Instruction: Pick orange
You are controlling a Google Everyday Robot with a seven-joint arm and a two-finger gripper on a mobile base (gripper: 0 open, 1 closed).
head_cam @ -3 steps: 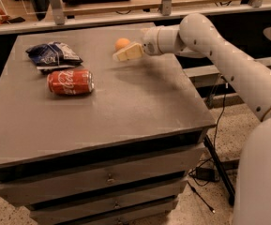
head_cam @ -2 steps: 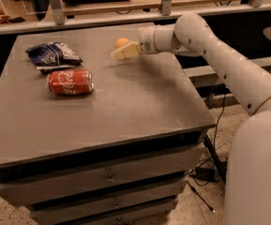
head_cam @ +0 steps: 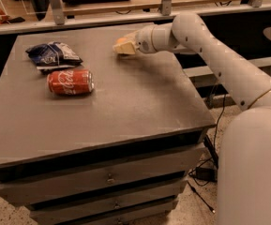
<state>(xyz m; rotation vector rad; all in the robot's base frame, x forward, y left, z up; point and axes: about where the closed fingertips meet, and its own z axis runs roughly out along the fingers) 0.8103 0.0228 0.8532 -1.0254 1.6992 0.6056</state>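
The orange [head_cam: 120, 41] lies at the far middle of the grey table [head_cam: 125, 102]. Only a small patch of its orange skin shows, because my gripper [head_cam: 124, 48] is down around it at table level and covers most of it. The white arm [head_cam: 205, 36] reaches in from the right. I cannot tell whether the gripper holds the fruit.
A red Coca-Cola can [head_cam: 70, 82] lies on its side at the left of the table. A blue chip bag [head_cam: 53, 55] lies behind it. A rail and shelf [head_cam: 125, 13] run behind the table. Drawers [head_cam: 107, 177] are below the front edge, and cables [head_cam: 210, 163] lie on the floor at the right.
My gripper has moved a little to the left over the orange, which now shows less than before. The can and the bag have not moved.
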